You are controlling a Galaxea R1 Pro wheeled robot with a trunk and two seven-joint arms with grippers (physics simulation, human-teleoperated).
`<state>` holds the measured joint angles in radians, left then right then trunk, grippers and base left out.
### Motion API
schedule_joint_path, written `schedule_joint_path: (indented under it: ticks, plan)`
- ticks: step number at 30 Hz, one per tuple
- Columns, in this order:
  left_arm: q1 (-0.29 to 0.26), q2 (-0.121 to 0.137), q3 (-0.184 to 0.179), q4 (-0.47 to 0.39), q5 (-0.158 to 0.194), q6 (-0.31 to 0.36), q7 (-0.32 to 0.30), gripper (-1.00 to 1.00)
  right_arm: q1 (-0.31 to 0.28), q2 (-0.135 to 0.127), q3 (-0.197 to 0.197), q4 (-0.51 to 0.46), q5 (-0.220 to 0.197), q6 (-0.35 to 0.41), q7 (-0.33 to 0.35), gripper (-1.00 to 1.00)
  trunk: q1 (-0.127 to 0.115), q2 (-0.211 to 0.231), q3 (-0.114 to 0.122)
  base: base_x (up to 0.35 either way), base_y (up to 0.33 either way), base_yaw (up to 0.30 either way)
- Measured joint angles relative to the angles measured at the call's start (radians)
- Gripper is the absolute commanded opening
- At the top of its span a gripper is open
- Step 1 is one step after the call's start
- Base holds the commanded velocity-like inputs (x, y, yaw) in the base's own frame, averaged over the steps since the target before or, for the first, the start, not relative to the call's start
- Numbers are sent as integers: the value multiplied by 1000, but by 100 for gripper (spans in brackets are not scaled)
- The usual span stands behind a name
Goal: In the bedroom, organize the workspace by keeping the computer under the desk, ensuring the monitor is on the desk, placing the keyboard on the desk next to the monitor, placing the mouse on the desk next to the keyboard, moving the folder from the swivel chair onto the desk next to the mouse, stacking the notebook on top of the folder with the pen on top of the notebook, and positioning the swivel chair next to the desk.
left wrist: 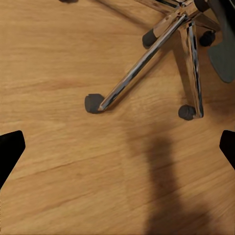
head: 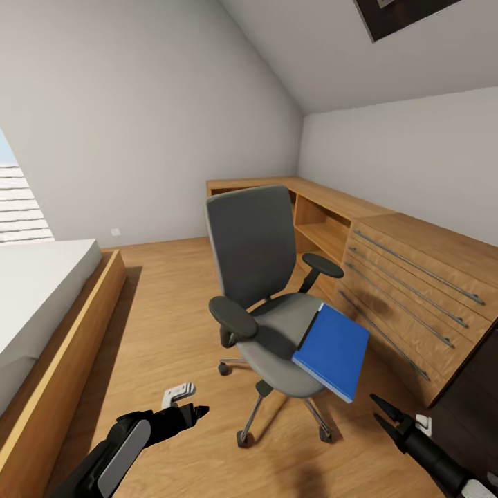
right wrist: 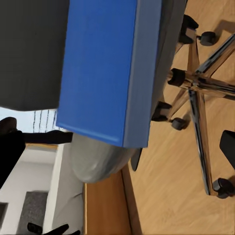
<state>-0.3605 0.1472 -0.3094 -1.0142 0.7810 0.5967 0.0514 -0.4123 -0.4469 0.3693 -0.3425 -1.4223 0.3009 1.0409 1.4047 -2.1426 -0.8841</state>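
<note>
Centre frame in the head view sits the swivel chair (head: pixel 266 290), and the folder (head: pixel 333 351) lies on the front right corner of its seat, jutting over the edge. Lower left, the left claw (head: pixel 190 411) hangs above the wooden floor (head: pixel 166 311), its tips reading apart. Lower right, the right claw (head: pixel 387 415) sits spread, near the folder but clear of it.

Over to the left wrist view: dark fingers (left wrist: pixel 11 149) at both frame edges, wide apart, chrome legs upper right.

Right wrist view now: the blue cover fills the upper centre, the overhanging edge on offer. Best play, I'd say, is pinching that free edge squarely, because a shallow grip could let it slide.
</note>
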Motion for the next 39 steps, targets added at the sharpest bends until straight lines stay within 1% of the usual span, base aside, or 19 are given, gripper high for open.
schedule_joint_path:
  ticks: [3,10,15,25,30,35,38,39]
  plan:
    - [0,1,1,1,0,0,0,100,-3,0,-1,-12,0,0,-3,100,0,0,0,0,0,0]
    - [0,17,1,0,0,1,0,100,-7,4,-3,-31,1,-6,-22,100,0,0,0,0,0,0]
    - [0,26,1,1,0,0,0,100,-7,8,-2,-32,3,-34,-27,100,0,0,0,25,0,0]
    - [0,29,0,1,0,-1,0,100,-7,5,-4,-31,1,-45,-30,100,0,0,0,97,0,0]
    - [0,30,0,1,0,-1,0,100,-7,3,-17,-25,0,-41,-31,100,0,0,0,15,0,0]
    - [0,30,2,1,0,0,0,100,-7,2,-48,-7,0,-38,-51,100,0,0,0,4,0,0]
    - [0,31,11,1,1,0,0,100,-7,1,-66,4,0,-37,-63,100,0,0,0,1,0,0]
    - [0,31,23,1,1,0,0,100,-7,1,-69,6,0,-37,-64,100,0,0,0,0,0,0]
